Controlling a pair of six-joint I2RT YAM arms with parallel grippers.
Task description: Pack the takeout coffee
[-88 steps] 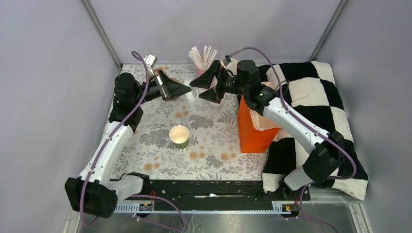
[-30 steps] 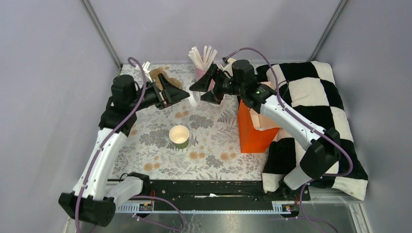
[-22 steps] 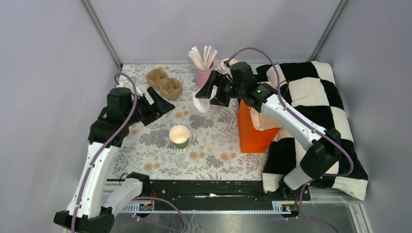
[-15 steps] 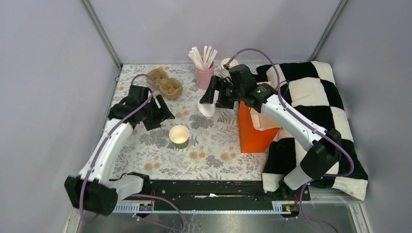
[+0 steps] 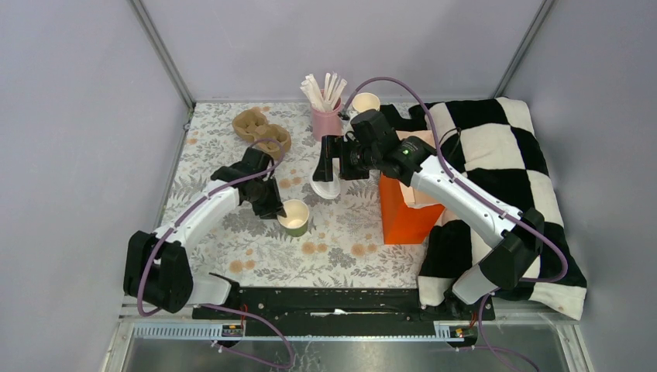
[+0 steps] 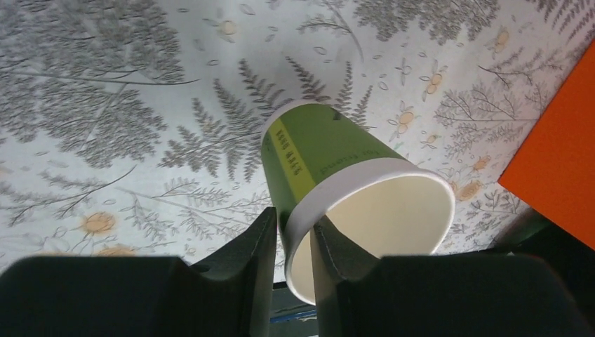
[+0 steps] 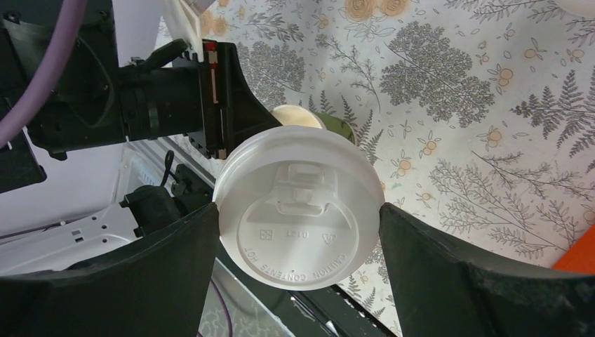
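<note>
The green-sided paper cup stands upright on the floral mat. My left gripper is shut on its near-left rim, one finger inside and one outside, as the left wrist view shows on the cup between my gripper's jaws. My right gripper is shut on the round white plastic lid, holding it edge to edge above the mat, just behind and right of the cup. In the right wrist view the lid fills the span of my gripper, with the cup partly hidden behind it.
An orange paper bag stands right of the cup. At the back are a pink cup of white sticks, a stack of like cups and a brown cardboard cup carrier. A black-and-white checked cloth covers the right side.
My left gripper swung from the back left down to the cup and shut on its rim; the cup shifted slightly right. My right gripper carried the lid forward and lower, toward the cup.
</note>
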